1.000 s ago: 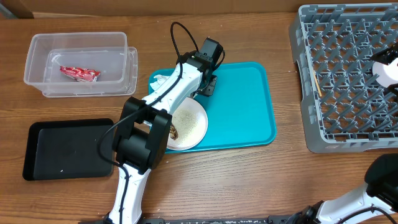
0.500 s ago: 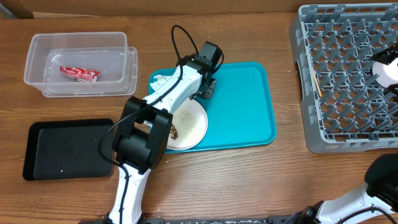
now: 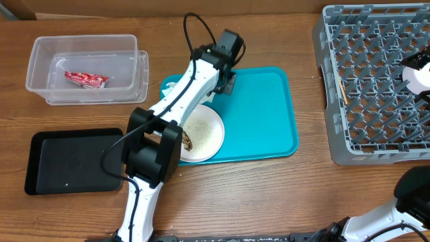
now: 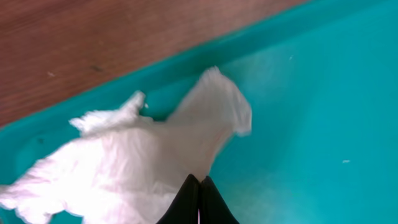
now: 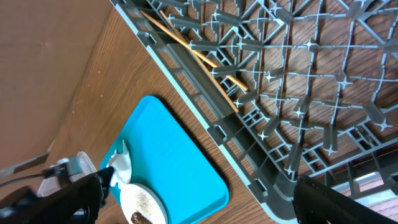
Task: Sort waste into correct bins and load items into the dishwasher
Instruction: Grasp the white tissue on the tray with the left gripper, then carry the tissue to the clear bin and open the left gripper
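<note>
The crumpled white napkin (image 4: 130, 168) lies at the far left corner of the teal tray (image 3: 262, 114); it also shows in the overhead view (image 3: 172, 86). My left gripper (image 4: 199, 183) is shut, its tips pinching the napkin's edge, one corner lifted. The white plate (image 3: 209, 131) holds the brown food scrap (image 3: 188, 142) and rice. The red wrapper (image 3: 85, 78) lies in the clear tub (image 3: 40, 60). The chopsticks (image 5: 193, 50) lie in the grey dish rack (image 3: 336, 128). My right gripper (image 5: 202, 199) is open and empty above the rack's edge.
The black tray (image 3: 40, 165) sits at the front left. A white dish (image 3: 421, 75) shows in the rack at the right edge. My left arm (image 3: 181, 101) stretches over the plate and the tray's left side.
My left wrist has moved a little toward the far edge of the teal tray and risen, with the napkin at its tips. The right arm has not moved.
</note>
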